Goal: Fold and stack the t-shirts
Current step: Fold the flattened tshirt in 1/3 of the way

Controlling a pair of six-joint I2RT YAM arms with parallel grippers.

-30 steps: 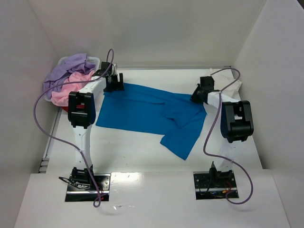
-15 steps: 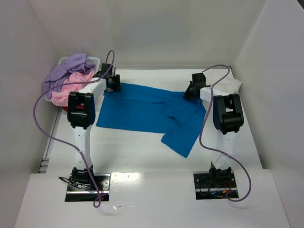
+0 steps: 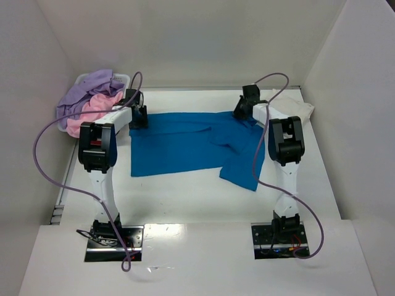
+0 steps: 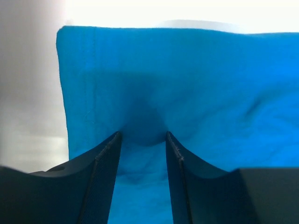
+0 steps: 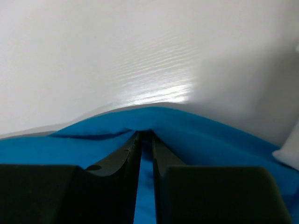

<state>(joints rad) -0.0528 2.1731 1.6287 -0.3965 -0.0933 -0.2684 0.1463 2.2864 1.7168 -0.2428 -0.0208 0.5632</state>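
A bright blue t-shirt (image 3: pixel 179 145) lies spread across the middle of the table. My left gripper (image 3: pixel 137 117) is pressed onto its far left corner. In the left wrist view the gripper (image 4: pixel 142 135) has its jaws partly apart, and a bulge of the blue shirt (image 4: pixel 187 70) rises between the tips. My right gripper (image 3: pixel 242 110) is on the shirt's far right edge. In the right wrist view the gripper (image 5: pixel 145 134) is shut on a raised fold of the blue shirt (image 5: pixel 210 135). A white t-shirt (image 3: pixel 291 105) lies at the back right.
A white basket (image 3: pixel 118 76) stands at the back left, holding a lavender shirt (image 3: pixel 86 92) and a pink one (image 3: pixel 92 112). White walls close in the table on three sides. The white t-shirt (image 5: pixel 292 151) shows just right of my right gripper.
My right gripper moved left and toward the back wall, dragging the blue shirt's right part with it. My left gripper shifted slightly left and its jaws narrowed over the shirt's corner.
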